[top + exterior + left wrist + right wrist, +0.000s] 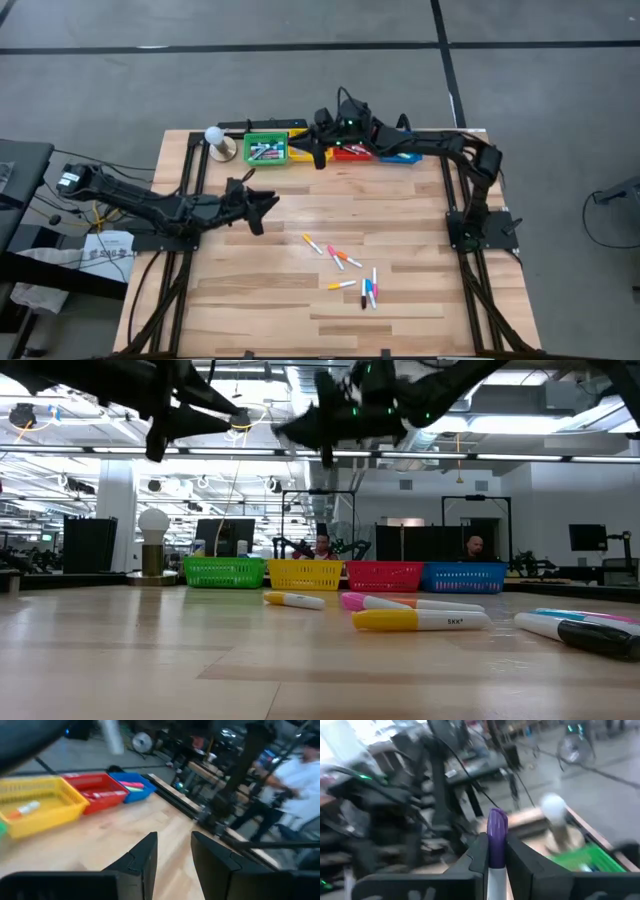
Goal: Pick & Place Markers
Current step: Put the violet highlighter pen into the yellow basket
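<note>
Gripping a purple-capped, white-barrelled marker (496,840), the right tool (496,851) holds it upright.

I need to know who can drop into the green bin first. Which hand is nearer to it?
Right. The right hand, holding a purple-capped marker, hangs just beside the green bin. The left hand is farther away, over bare table.

Wood table (250,300): loose markers (345,260), 4 bins (265,150), lamp (216,140).

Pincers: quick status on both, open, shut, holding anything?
Left pincer: open, empty, above the table's left side.
Right pincer: shut on a purple-capped marker, up by the bins.
</note>
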You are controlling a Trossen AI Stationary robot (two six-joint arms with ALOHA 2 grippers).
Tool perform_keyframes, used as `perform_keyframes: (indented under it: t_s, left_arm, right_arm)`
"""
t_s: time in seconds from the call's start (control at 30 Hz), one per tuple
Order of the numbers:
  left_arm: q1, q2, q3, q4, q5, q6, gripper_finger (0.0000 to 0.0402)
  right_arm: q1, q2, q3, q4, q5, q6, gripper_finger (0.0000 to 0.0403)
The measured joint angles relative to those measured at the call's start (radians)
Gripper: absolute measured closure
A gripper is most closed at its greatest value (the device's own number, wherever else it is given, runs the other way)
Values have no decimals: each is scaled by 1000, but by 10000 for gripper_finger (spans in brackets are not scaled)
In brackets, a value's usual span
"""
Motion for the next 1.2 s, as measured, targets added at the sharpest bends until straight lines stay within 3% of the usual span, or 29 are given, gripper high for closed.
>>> perform_keyframes:
  t_s: [0.27, 0.43, 0.77, 1.2]
  left_arm:
    - [142, 0, 0, 125, 292, 254, 284]
    - [143, 3, 0, 127, 318, 456, 277]
    - [144, 5, 0, 223, 290, 469, 239]
    - [126, 84, 0, 262, 470, 458, 243]
  right_arm:
    - [114, -18, 0, 177, -6, 103, 372]
    - [187, -18, 0, 184, 1, 103, 365]
    - [283, -18, -1, 176, 15, 0, 366]
    - [308, -18, -2, 174, 16, 21, 368]
